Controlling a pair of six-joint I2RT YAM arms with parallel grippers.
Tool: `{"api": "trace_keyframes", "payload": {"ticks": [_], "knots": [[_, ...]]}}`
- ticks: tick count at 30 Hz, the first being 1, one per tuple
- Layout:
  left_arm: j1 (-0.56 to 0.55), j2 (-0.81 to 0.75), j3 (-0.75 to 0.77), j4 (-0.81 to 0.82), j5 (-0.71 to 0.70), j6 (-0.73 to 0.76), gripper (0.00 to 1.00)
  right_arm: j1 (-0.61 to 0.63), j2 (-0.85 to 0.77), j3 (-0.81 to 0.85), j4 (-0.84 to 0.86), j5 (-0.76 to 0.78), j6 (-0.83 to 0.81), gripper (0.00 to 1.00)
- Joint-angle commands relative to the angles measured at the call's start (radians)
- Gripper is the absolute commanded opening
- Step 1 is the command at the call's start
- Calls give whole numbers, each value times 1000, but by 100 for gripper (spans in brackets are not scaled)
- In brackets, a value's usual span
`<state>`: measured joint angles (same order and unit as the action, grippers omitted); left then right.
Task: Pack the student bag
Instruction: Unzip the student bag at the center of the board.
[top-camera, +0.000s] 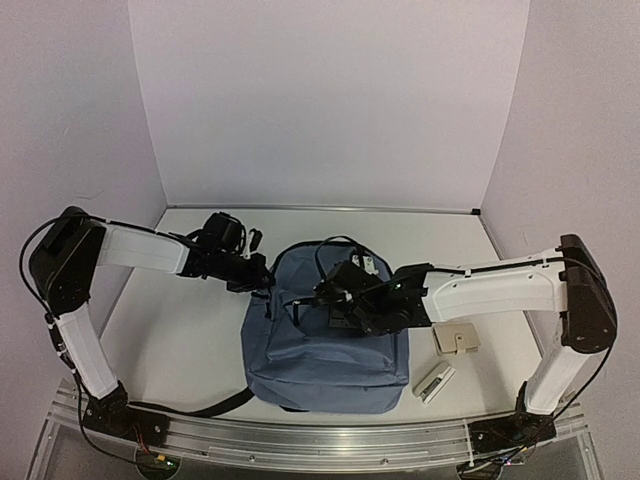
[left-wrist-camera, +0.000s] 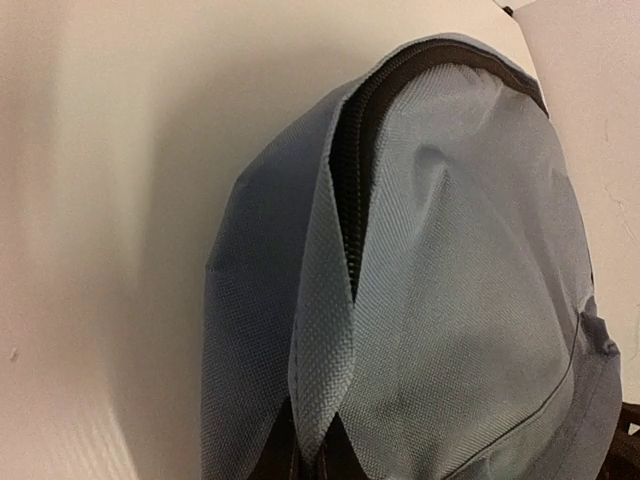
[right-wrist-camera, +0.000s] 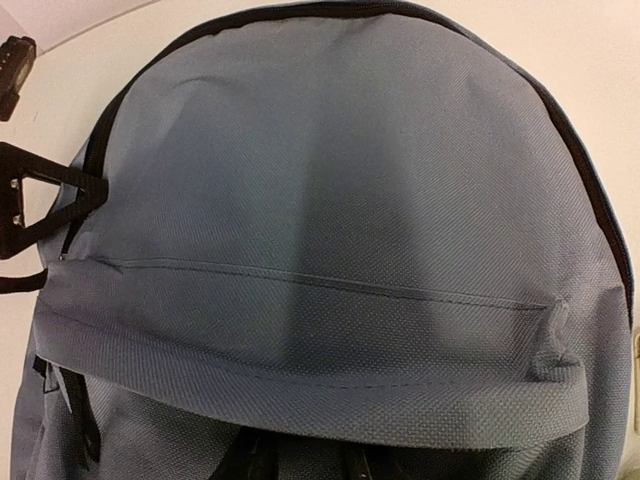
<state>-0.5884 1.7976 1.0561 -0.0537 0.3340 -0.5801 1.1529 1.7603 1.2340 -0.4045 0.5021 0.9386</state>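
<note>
Bag (top-camera: 320, 350) flat on tabletop (top-camera: 190, 330). L gripper (top-camera: 262, 275) clamped on flap (left-wrist-camera: 320, 330) by zip (left-wrist-camera: 352, 200), bag's top-left edge. R gripper (top-camera: 325, 297) over bag mid, fingers part open.

Beige snap pouch (top-camera: 456, 340) and white-grey stapler-like item (top-camera: 433, 382) lie near each other on white table (top-camera: 180, 340).

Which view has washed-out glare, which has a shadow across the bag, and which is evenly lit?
Left wrist view: the table beside the student bag is washed out and soft, the weave sharp. Right wrist view: a broad shadow darkens the bag's middle. Top external view: even light, a lilac cast on the walls.
</note>
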Motion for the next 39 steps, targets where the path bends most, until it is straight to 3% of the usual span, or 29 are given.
{"api": "trace_keyframes", "payload": {"ticks": [1,8,18,34,39], "knots": [[1,-226,-166,86,-63,-126,0,33,-27,101,-28,-37,-85,28],[-21,-396,-417,197,-31,-314,0,125,8,229,-25,-114,-166,39],[-25,-478,-436,139,-43,-310,0,162,98,266,-11,-318,-152,37],[-27,-505,-449,139,-32,-308,0,171,196,336,-95,-188,-108,32],[-29,-515,-452,133,-36,-307,0,170,230,369,-130,-126,-87,26]]}}
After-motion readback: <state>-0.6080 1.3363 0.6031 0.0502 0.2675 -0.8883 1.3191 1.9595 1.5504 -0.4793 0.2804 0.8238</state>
